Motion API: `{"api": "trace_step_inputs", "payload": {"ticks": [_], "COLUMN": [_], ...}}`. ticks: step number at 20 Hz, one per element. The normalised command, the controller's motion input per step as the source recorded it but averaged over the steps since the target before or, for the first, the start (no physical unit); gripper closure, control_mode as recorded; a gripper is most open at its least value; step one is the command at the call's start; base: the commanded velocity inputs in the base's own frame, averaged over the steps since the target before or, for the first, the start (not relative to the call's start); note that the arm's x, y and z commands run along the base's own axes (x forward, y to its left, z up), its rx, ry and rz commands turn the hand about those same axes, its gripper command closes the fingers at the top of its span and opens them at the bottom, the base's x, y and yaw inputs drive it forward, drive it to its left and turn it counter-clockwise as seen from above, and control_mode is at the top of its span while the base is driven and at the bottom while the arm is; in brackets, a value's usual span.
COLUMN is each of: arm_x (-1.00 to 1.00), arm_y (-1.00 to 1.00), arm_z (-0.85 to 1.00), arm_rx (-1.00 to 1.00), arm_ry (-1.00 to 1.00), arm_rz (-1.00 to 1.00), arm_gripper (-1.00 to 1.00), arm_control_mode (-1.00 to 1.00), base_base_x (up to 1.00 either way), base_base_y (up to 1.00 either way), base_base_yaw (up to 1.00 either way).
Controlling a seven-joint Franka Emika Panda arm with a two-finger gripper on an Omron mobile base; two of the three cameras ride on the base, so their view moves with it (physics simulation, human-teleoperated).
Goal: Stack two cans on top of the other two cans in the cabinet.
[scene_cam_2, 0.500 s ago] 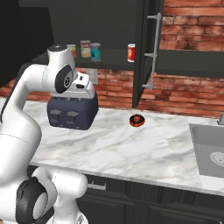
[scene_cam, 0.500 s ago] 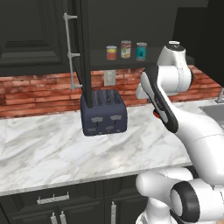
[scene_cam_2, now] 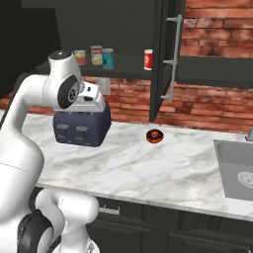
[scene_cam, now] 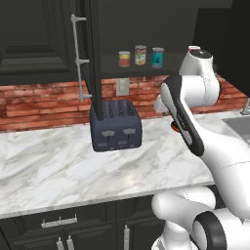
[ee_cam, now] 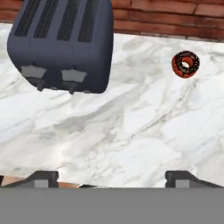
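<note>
The black wall cabinet (scene_cam: 171,19) stands open, its door (scene_cam_2: 162,59) swung out with a long silver handle (scene_cam_2: 173,54). On its shelf a short red-orange can (scene_cam_2: 79,57), a taller can with a red, cream and green label (scene_cam_2: 96,55) and a teal-blue can (scene_cam_2: 107,58) stand close together. A red can with a white band (scene_cam_2: 148,60) stands apart to their right. All stand upright and single. My gripper (ee_cam: 112,178) is open with nothing between its fingertips (ee_cam: 41,177). It hangs over the marble counter (ee_cam: 131,131), below the shelf, looking down beside the toaster.
A dark blue toaster (scene_cam_2: 81,126) sits on the counter under the shelf. A chocolate doughnut (scene_cam_2: 154,135) lies to its right. A sink (scene_cam_2: 237,163) is set into the counter's far right. A brick wall (scene_cam: 44,102) backs the counter.
The arm has barely shifted. The cans, toaster and doughnut stay where they were.
</note>
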Motion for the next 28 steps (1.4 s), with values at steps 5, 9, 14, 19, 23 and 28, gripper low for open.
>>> {"api": "trace_step_inputs", "payload": {"ticks": [5, 9, 14, 19, 23, 28], "arm_x": [-0.32, -0.05, 0.02, 0.13, 0.18, 0.24], "arm_y": [0.02, 0.00, 0.02, -0.01, -0.02, -0.04], "arm_z": [0.11, 0.31, 0.49, 0.61, 0.59, 0.48], "arm_rx": [-0.02, 0.00, 0.00, 0.00, 0.00, 0.04], "arm_ry": [-0.47, -0.50, -0.28, -0.06, 0.00, 0.00], "arm_rz": [0.00, 0.00, -0.02, -0.05, -0.03, 0.00], "arm_gripper": [-1.00, -1.00, -1.00, -1.00, -1.00, -1.00], "arm_control_mode": [-1.00, -1.00, -1.00, -1.00, -1.00, -1.00], "base_base_x": [0.00, 0.00, 0.00, 0.00, 0.00, 0.00], "base_base_y": [0.00, 0.00, 0.00, 0.00, 0.00, 0.00], "base_base_yaw": [0.00, 0.00, 0.00, 0.00, 0.00, 0.00]}}
